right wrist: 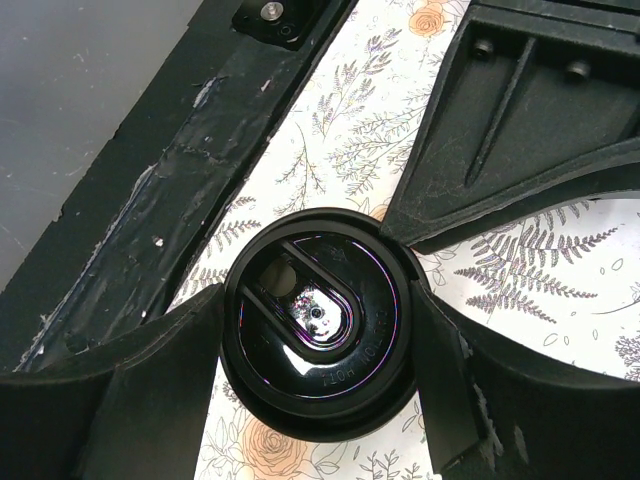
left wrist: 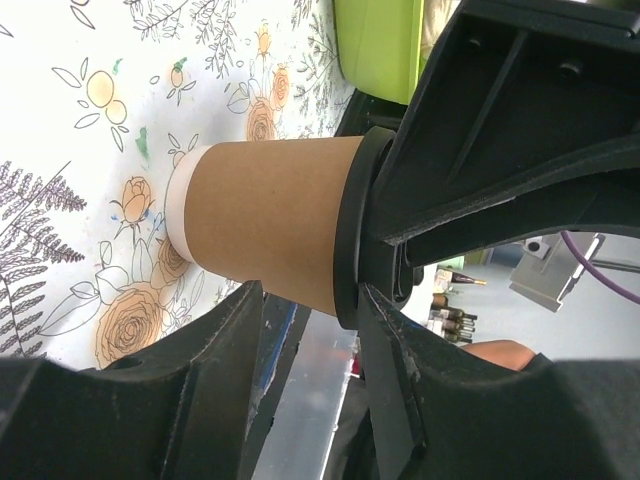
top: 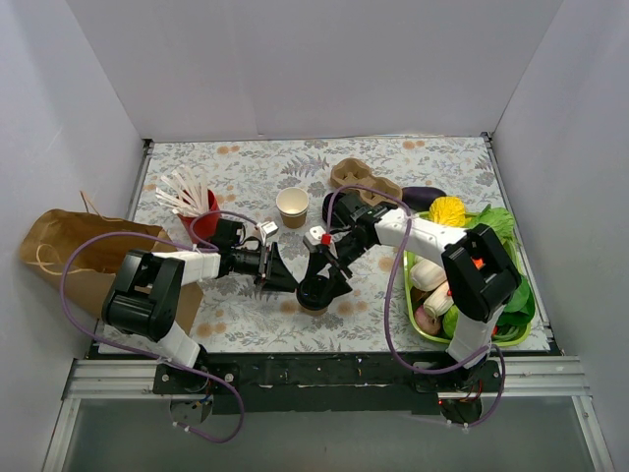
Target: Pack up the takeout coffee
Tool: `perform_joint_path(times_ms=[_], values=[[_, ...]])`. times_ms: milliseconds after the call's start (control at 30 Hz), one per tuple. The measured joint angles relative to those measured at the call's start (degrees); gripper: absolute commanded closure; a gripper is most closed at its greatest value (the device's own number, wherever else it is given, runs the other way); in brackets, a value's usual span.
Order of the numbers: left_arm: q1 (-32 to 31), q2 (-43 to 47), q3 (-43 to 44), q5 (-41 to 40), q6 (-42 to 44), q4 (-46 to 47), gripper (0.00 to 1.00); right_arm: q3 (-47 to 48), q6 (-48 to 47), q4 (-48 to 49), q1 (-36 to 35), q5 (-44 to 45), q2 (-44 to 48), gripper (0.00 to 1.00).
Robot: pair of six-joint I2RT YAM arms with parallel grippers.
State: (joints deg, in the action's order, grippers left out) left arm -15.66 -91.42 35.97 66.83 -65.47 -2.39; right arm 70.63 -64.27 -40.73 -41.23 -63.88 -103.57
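Black lid capped on a brown paper cup, which stands on the flowered table near the front edge, between my two arms. My right claw is overhead, jaws wide and clamped on the lid's rim. My left claw is part-open at the cup's side with nothing between its jaws; contact unclear. Judgement: a lid-only hold may pop loose. Best to press down square, check the rim seats all round, then lift straight and level. The pulp carrier lies well apart, toward the back.
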Motion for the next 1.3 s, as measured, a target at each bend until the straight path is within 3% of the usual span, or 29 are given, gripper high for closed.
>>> perform_joint_path(times_ms=[333,767,1300], values=[[-0.2,1.4,5.2,-0.3,5.6,-2.3,0.54,-2.2,1.8,2.8,0.0,0.6,2.1,0.41],[-0.9,2.8,7.8,3.2,21.1,-15.5,0.52,-0.7,1.4,0.8,0.2,1.2,1.4,0.42],[-6.1,0.3,8.2,4.0,26.1,-18.0,0.52,-2.3,3.8,3.5,0.7,0.5,2.1,0.43]])
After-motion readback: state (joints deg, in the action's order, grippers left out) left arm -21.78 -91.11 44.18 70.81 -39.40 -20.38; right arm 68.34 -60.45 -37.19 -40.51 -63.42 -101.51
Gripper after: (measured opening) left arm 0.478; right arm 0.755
